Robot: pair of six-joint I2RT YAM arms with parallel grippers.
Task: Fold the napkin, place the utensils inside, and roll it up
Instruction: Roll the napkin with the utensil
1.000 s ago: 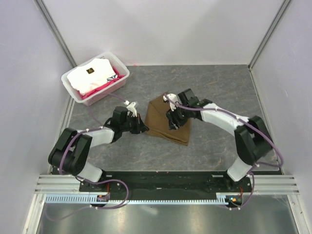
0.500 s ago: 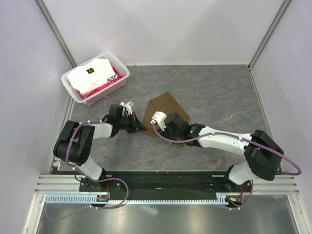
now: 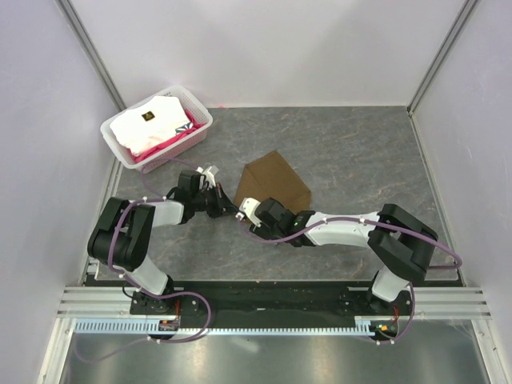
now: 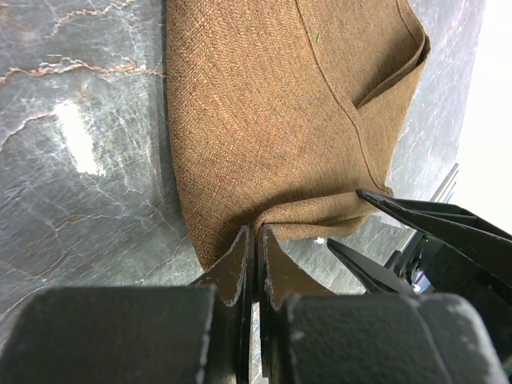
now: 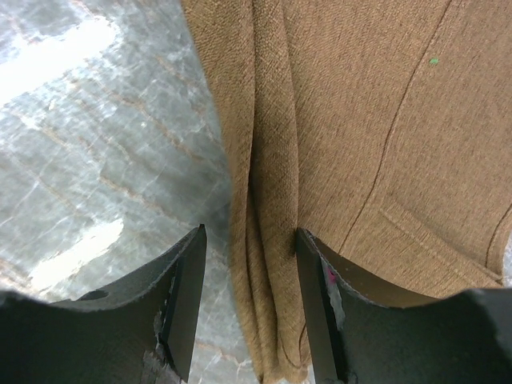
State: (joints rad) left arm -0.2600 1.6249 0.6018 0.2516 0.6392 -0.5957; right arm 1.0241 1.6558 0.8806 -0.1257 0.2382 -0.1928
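Progress: napkin (image 4: 272,120) lies folded on the table, no utensil visible, so placing and rolling seem left to do | Left gripper (image 4: 256,240): fingers pressed together, pinching the napkin's near corner, cloth spreading ahead of it | Right gripper (image 5: 250,234): jaws apart, straddling the napkin's folded edge, not squeezing.

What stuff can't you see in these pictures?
- The utensil: in no view; whether the folded napkin covers it cannot be told.
- Napkin's near edge: top view, covered by the left end effector and right end effector.
- The basket: top view, the white cloth hides what lies beneath.
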